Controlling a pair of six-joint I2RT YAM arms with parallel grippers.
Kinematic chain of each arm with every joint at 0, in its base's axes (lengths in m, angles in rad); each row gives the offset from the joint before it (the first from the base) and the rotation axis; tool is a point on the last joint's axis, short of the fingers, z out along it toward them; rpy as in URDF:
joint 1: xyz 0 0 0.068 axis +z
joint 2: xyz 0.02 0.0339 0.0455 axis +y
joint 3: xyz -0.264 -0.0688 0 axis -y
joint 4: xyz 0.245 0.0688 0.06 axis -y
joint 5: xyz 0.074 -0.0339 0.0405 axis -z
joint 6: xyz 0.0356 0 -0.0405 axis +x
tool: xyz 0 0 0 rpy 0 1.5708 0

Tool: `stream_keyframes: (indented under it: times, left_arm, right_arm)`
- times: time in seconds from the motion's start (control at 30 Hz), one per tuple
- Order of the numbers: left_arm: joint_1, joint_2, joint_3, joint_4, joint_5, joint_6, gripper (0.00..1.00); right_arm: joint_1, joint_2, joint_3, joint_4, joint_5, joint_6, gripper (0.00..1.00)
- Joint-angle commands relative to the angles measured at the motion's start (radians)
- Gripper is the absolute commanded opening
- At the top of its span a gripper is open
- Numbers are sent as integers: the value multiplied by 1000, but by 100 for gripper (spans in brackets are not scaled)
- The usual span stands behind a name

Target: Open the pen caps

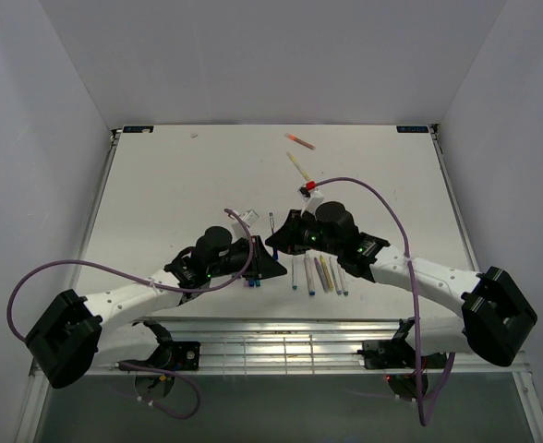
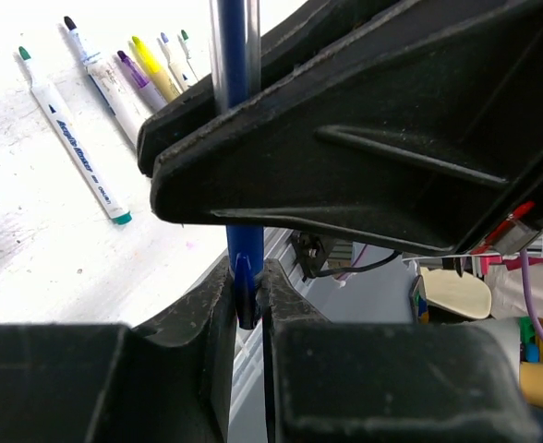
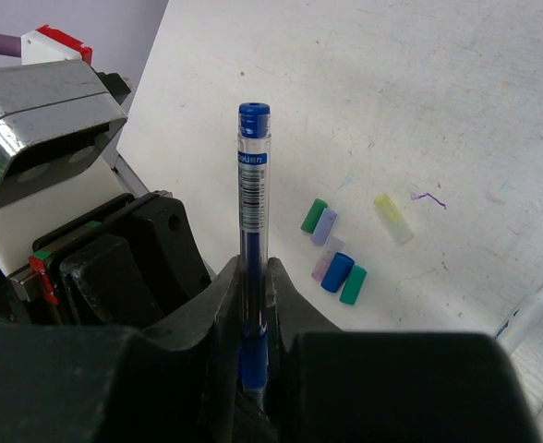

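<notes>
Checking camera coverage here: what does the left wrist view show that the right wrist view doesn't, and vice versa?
Left wrist only: the whole row of uncapped marker pens. Right wrist only: loose short plastic caps, green, lilac, blue, pale yellow; just two markers show at its edge. Both: the clear-barrelled blue pen, gripped by the left hand and right hand.

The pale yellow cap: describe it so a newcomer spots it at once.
On the white table, find the cluster of loose caps beside the blue pen held in the right wrist view. The pale yellow cap lies alone beyond them, by a purple scribble; no other is yellow.
</notes>
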Motion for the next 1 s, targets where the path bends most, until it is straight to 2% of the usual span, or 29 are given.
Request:
stream_keyframes:
  times: [0.0,0.13,0.3,0.47,0.5,0.53,0.63,0.7,0.97]
  left_arm:
    - [-2,-23,28,23,11,0,11]
    - [-2,-49,-7,25,18,0,0]
    - [-2,-87,-41,35,48,12,0]
    - [-2,-152,-107,138,143,27,0]
    - [-1,-165,-117,161,160,26,0]
    - [-2,-185,-127,204,175,23,0]
    - [-2,-208,-153,282,232,7,0]
    - [-1,-215,-171,327,261,-8,0]
    - [-2,-133,-226,559,361,-103,0]
  right_arm:
    - [-1,-32,-7,42,11,9,8]
    - [-14,-20,5,42,39,-10,8]
    - [-67,-4,19,92,-4,-22,8]
    - [-151,-9,11,207,-182,-22,8]
    - [-163,-4,11,273,-235,-22,8]
    - [-185,14,19,309,-364,-22,8]
    - [-197,54,42,379,-539,-22,8]
    - [-197,60,48,379,-566,-22,8]
    - [-200,89,-13,642,-689,93,8]
